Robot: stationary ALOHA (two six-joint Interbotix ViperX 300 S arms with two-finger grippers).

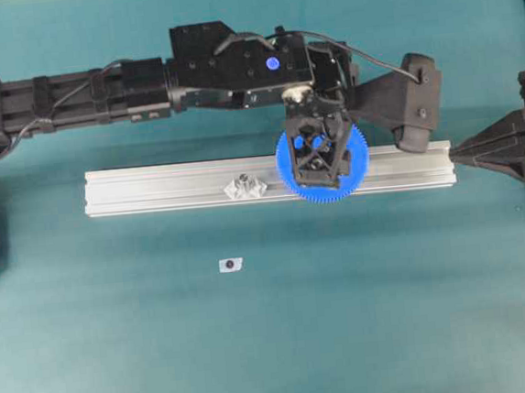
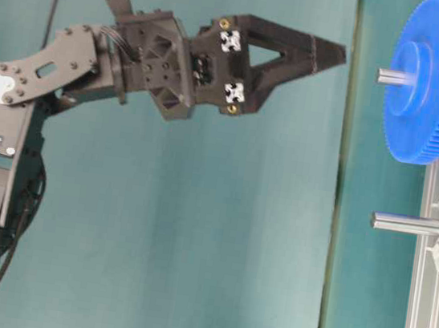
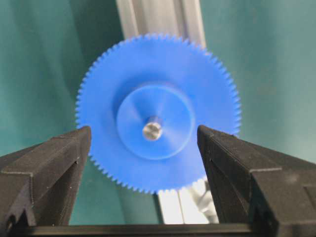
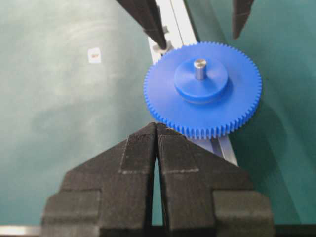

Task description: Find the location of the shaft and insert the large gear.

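We look down on a teal cloth-covered table (image 1: 120,356), matte and faintly creased; nothing of the room shows beyond it. Nearest the lower edge of the overhead view lies a small white tag (image 1: 231,264) with a dark centre, alone on the cloth. Beyond it an aluminium rail (image 1: 151,188) runs left to right. On the rail stands a slim grey pin (image 2: 410,225) between two clear mounts (image 1: 246,188), bare. Farther right along the rail the large gear (image 3: 158,111), bright blue and fine-toothed, sits flat on the rail, wider than it, with the shaft (image 3: 152,131) poking up through its raised hub. Above the gear hangs the left gripper (image 3: 144,143), its two black fingers (image 3: 54,158) spread wide on either side of the disc and touching nothing; in the table-level view it stands well clear of the gear. At the right edge the right gripper (image 4: 157,129) points along the rail toward the gear, its fingertips pressed together and empty, well short of the teeth.
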